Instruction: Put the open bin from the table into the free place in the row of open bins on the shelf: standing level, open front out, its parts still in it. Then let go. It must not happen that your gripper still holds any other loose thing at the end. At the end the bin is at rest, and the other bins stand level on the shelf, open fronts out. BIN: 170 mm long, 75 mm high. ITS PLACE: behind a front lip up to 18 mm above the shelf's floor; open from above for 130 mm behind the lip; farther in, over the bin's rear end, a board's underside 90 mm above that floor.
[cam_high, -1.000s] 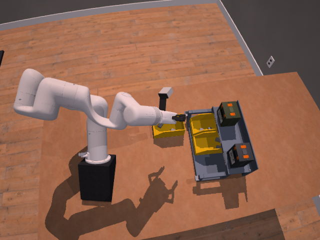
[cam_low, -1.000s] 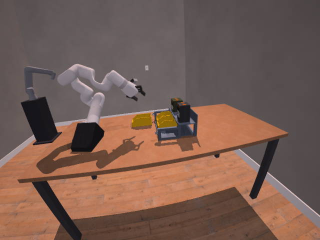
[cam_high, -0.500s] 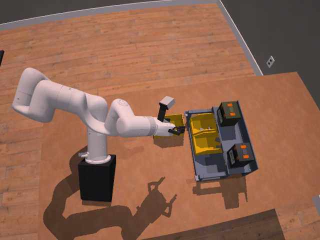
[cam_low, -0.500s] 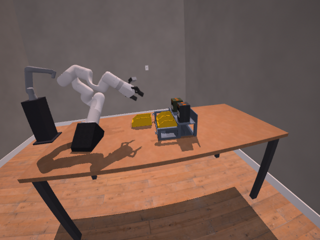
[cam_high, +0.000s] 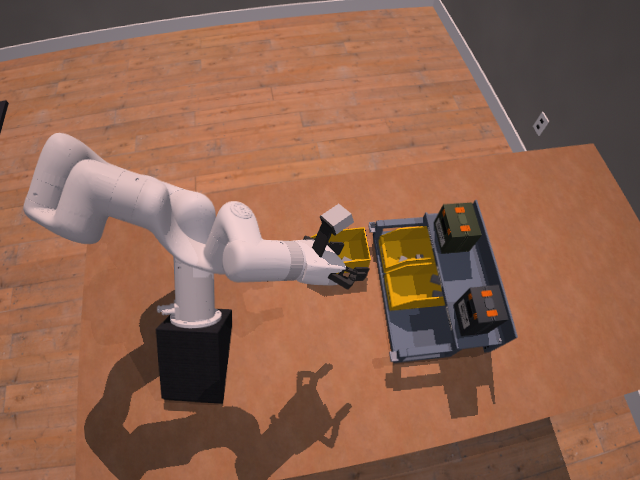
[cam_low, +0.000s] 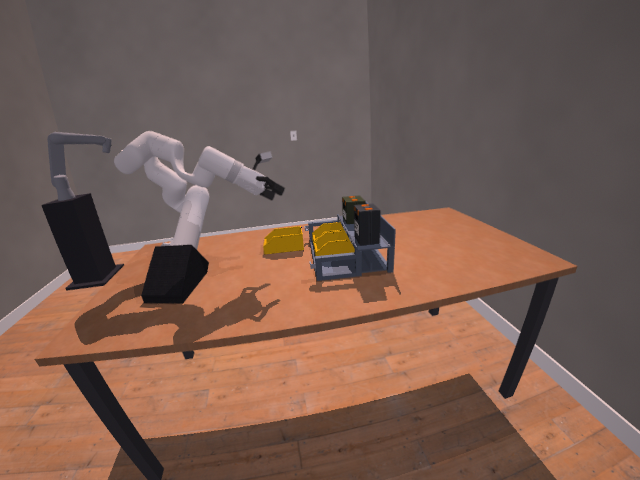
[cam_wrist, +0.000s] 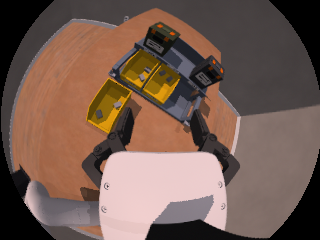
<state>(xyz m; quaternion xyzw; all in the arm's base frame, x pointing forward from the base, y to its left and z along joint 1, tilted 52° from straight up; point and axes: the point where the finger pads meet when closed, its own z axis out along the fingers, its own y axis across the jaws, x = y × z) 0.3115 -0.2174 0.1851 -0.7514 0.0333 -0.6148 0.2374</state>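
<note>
While labels stay unreadable, dark boxes (cam_high: 457, 227) top the shelf (cam_high: 500, 289).

Wooden table (cam_low: 465, 248) bearing yellow bin (cam_low: 283, 240), shelf (cam_low: 391, 238), seemingly arm's pedestal (cam_low: 170, 281)

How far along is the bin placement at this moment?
Nothing is placed yet. The yellow bin sits on the table beside the shelf, parts inside. The gripper is open and empty, well above the bin. Left: grasping, lifting it over the lip into the free place, releasing.
</note>
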